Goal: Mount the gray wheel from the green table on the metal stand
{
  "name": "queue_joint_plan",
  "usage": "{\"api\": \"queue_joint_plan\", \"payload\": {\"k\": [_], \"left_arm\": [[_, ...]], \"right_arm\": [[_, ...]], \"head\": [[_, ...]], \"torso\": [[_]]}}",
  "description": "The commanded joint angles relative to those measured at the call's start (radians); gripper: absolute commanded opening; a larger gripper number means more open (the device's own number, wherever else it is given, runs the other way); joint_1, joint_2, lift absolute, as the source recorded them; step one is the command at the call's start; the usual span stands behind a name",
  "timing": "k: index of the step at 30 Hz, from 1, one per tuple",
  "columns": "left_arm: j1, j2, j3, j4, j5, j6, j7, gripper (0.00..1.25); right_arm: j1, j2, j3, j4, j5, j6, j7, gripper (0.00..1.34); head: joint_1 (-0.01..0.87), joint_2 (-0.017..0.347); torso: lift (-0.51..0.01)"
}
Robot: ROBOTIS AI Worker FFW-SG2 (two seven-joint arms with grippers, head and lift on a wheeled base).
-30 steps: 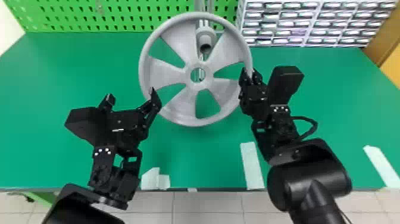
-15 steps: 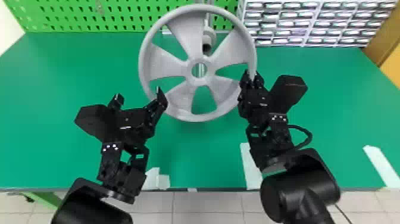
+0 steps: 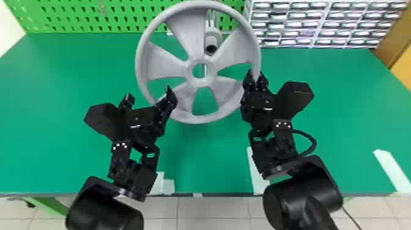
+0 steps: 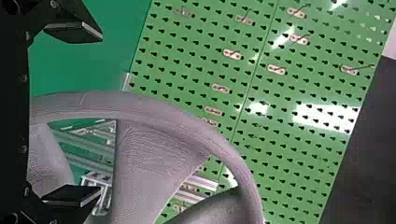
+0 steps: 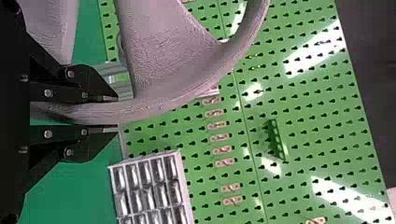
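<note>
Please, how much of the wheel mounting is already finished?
The gray wheel looks lifted above the green table, its rim held in the right gripper. The left gripper is open at the rim. Mounting is left: the end of the metal stand shows between two spokes, not in the center hole.

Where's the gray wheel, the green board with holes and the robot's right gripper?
Gray wheel point(image 3: 201, 82), head view: top middle.
Green board point(image 3: 76, 13), head view: its left part.
Right gripper point(image 5: 116, 113), right wrist view: at the left edge.
</note>
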Motion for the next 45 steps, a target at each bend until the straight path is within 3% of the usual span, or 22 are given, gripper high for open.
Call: {"api": "queue_joint_plan", "payload": {"k": [1, 23, 40, 45], "left_arm": [[-0.016, 0.0, -0.004, 0.019, 0.017, -0.024, 0.0, 1.12], [-0.068, 0.0, -0.027, 0.092, 0.138, -0.077, 0.0, 1.11], [-0.076, 0.0, -0.002, 0.108, 0.149, -0.102, 0.011, 1.11], [-0.088, 0.0, -0.001, 0.121, 0.161, -0.102, 0.011, 1.02]], "right_arm": [[0.0, -0.002, 0.004, 0.008, 0.001, -0.027, 0.001, 0.24], [-0.006, -0.011, 0.027, 0.031, 0.006, -0.105, 0.001, 0.23], [-0.006, -0.008, 0.023, 0.031, 0.007, -0.114, 0.001, 0.23], [-0.008, -0.01, 0.027, 0.033, 0.007, -0.117, 0.001, 0.24]], "head": [[0.868, 0.052], [0.868, 0.052], [0.868, 0.052], [0.868, 0.052]], "torso": [[-0.093], [-0.093], [-0.093], [-0.093]]}}
